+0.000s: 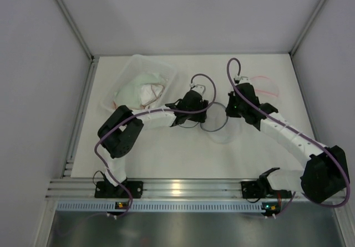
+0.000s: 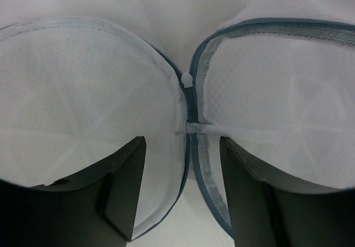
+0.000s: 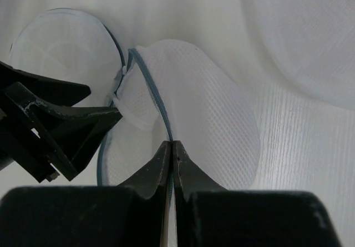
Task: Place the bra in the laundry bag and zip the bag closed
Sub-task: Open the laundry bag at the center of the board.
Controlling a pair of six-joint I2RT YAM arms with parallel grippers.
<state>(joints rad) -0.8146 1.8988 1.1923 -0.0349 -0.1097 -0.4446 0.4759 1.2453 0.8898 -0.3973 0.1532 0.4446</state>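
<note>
The white mesh laundry bag with a blue zipper edge lies open in two round halves mid-table. My left gripper is open; its fingers straddle the bag's hinge, just below the white zipper pull. My right gripper is shut on the bag's blue zipper edge and sits at the bag's far right side. A pale bra lies in a clear bin at the back left. The bag's halves show no bra inside.
The clear plastic bin stands at the back left. A white rounded mesh bag with pink edging lies on the table at the back right. White walls enclose the table on three sides.
</note>
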